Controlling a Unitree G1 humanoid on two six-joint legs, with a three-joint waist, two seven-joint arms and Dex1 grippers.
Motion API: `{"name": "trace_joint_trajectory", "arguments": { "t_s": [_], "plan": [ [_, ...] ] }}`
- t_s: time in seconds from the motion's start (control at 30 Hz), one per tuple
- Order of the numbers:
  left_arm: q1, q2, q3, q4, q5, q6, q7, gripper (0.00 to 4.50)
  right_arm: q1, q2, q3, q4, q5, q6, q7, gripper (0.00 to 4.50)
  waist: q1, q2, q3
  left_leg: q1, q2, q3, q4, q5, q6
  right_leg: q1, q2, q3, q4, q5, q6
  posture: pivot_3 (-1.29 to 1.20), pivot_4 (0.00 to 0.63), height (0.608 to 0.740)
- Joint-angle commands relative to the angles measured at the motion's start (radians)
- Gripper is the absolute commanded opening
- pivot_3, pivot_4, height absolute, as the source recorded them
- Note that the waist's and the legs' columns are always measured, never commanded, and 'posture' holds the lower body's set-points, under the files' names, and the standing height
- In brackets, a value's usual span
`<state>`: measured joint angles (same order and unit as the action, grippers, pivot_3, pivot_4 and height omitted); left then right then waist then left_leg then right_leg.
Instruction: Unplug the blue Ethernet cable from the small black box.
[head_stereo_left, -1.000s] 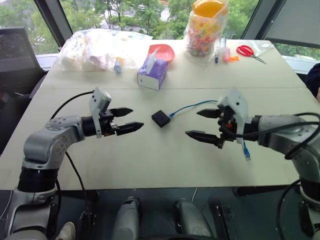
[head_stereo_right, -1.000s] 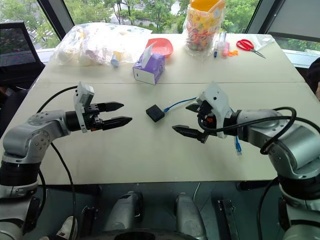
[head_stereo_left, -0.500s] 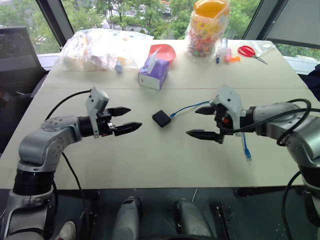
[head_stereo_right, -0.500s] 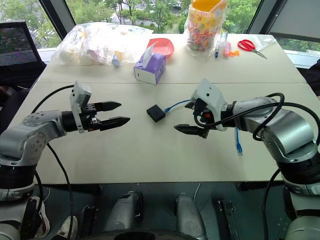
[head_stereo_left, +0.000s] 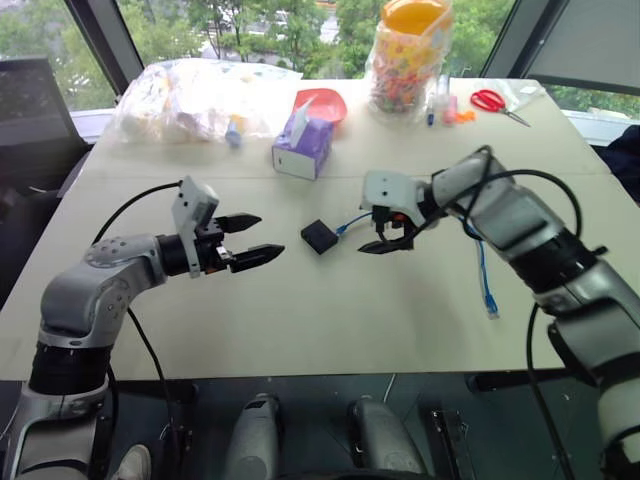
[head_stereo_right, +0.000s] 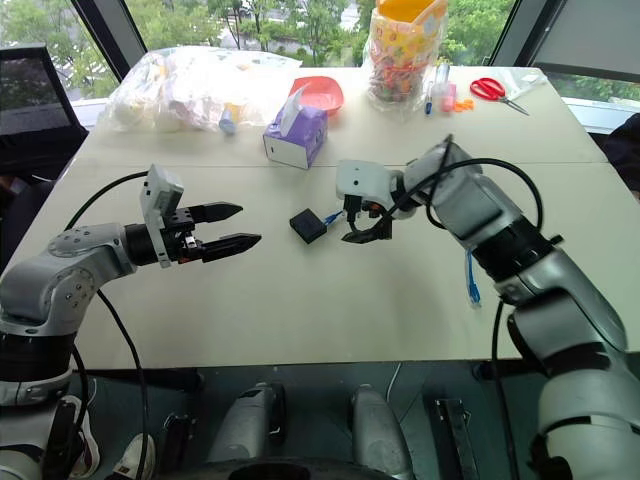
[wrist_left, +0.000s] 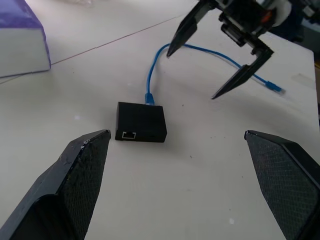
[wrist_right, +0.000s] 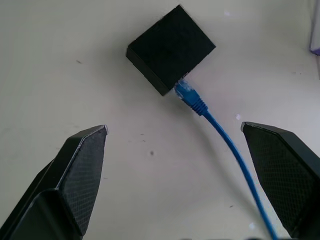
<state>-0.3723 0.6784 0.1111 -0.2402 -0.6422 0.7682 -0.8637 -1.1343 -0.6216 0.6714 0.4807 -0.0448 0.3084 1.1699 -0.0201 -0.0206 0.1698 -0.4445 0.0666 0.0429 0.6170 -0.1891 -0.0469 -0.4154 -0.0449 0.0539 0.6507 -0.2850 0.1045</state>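
Cable (wrist_right: 197, 103) plugged into box (head_stereo_left: 319, 236); right gripper (head_stereo_left: 386, 231) at its 3 o'clock over cable, left gripper (head_stereo_left: 247, 240) at 9, both wide open, empty.

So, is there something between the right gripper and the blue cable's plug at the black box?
Nothing visible. The right gripper is open above the blue Ethernet cable, and bare table lies between its fingers and the plug, which is seated in the small black box.
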Motion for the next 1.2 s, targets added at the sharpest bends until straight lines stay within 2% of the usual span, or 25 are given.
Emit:
{"name": "trace_joint_trajectory", "arguments": {
  "t_s": [0.03,0.23,0.47,0.57,0.73,0.8,0.83,1.0,1.2],
  "plan": [
    [0.03,0.012,0.051,-0.073,-0.019,-0.014,0.019,4.47,-0.119,0.112,0.036,0.282,-0.118,-0.204,0.015,4.5,-0.001,0.0,0.0,0.0,0.0,0.0,0.0,0.0,0.0,0.0,0.0,0.0,0.0,0.0,0.0,0.0,0.15,0.735],
    [0.086,0.007,0.091,-0.143,-0.042,0.004,0.069,4.47,-0.252,0.284,0.054,0.662,-0.262,-0.405,-0.011,4.5,0.001,0.001,0.0,0.0,0.0,0.0,-0.001,0.001,-0.001,-0.001,0.0,0.0,0.002,0.0,0.0,0.0,0.15,0.735],
    [0.143,-0.001,0.124,-0.207,-0.061,0.007,0.128,4.47,-0.306,0.412,0.055,0.824,-0.382,-0.472,-0.014,4.5,-0.004,0.0,0.0,0.002,0.0,0.0,0.0,0.001,-0.002,0.0,0.0,0.0,0.004,0.0,0.0,0.0,0.15,0.735],
    [0.156,-0.006,0.129,-0.226,-0.07,0.008,0.151,4.5,-0.306,0.431,0.063,0.845,-0.439,-0.498,-0.033,3.67,-0.01,0.0,0.0,0.003,0.0,0.0,0.0,0.002,-0.003,0.0,0.0,0.0,0.006,0.0,0.0,0.0,0.15,0.735],
    [0.181,-0.013,0.144,-0.246,-0.079,0.001,0.182,4.5,-0.293,0.463,0.055,0.865,-0.495,-0.507,-0.044,1.27,-0.028,0.0,0.0,0.008,0.0,-0.001,0.0,0.002,-0.005,0.005,0.0,0.0,0.007,0.0,-0.001,0.0,0.15,0.735],
    [0.186,-0.014,0.144,-0.249,-0.084,-0.001,0.189,4.5,-0.29,0.469,0.048,0.867,-0.506,-0.511,-0.043,0.18,-0.028,0.0,0.0,0.012,0.0,-0.001,0.0,0.002,-0.005,0.008,0.0,0.0,0.008,-0.002,-0.003,0.0,0.15,0.735],
    [0.189,-0.015,0.144,-0.249,-0.085,-0.003,0.191,4.5,-0.286,0.474,0.044,0.866,-0.509,-0.514,-0.041,0.04,-0.028,0.0,0.0,0.013,0.0,-0.001,0.0,0.002,-0.005,0.009,0.0,0.0,0.008,-0.002,-0.004,0.0,0.15,0.735],
    [0.176,-0.017,0.129,-0.236,-0.086,-0.009,0.194,4.5,-0.267,0.457,0.012,0.839,-0.515,-0.559,-0.089,0.04,-0.029,-0.001,0.0,0.016,0.0,-0.001,-0.001,0.003,-0.005,0.011,0.0,0.0,0.009,-0.002,-0.004,0.0,0.15,0.735],
    [0.092,-0.058,0.106,-0.163,-0.074,-0.022,0.207,4.5,-0.127,0.313,-0.111,0.637,-0.455,-0.72,-0.348,0.04,-0.023,-0.001,0.0,0.017,0.0,0.0,-0.001,0.003,-0.005,0.011,-0.001,0.001,0.01,-0.002,-0.004,0.0,0.15,0.735]
  ]
}}
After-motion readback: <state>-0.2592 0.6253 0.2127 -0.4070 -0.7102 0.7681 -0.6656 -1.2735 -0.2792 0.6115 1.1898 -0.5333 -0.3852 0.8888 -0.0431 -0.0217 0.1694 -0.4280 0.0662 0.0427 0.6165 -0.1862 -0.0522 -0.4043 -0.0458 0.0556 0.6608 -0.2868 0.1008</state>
